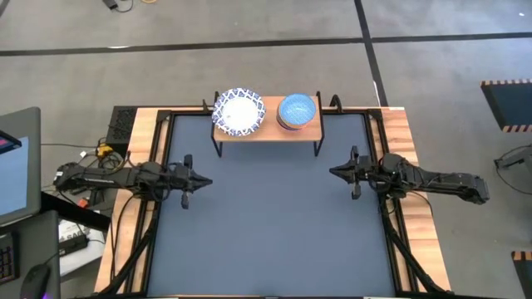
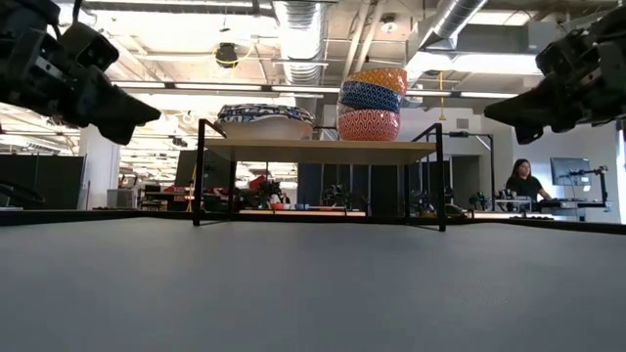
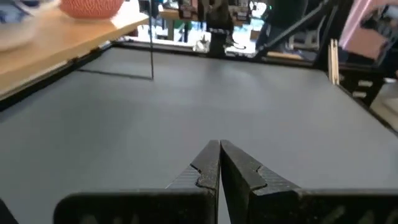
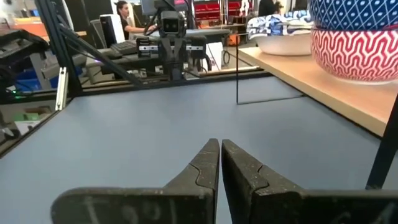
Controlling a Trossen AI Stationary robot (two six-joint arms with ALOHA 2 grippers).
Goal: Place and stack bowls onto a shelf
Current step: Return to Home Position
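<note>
The low wooden shelf (image 1: pixel 268 131) on black legs stands at the table's far edge. On its left half sits a stack of wide white bowls with blue patterned rims (image 1: pixel 238 112) (image 2: pixel 265 121). On its right half the smaller bowls are stacked (image 1: pixel 297 111) (image 2: pixel 371 105), red at the bottom, blue above, an orange-yellow one on top. My left gripper (image 1: pixel 207 182) (image 3: pixel 219 147) hovers shut above the table's left side. My right gripper (image 1: pixel 332 172) (image 4: pixel 220 145) hovers shut at the right side. Both point toward the table's middle and hold nothing.
The dark table top (image 1: pixel 274 224) lies bare between the arms and the shelf. Wooden boards and black rails (image 1: pixel 158 141) frame it. A person (image 2: pixel 522 182) sits in the room far beyond the table. A monitor (image 1: pixel 15 166) stands left of the table.
</note>
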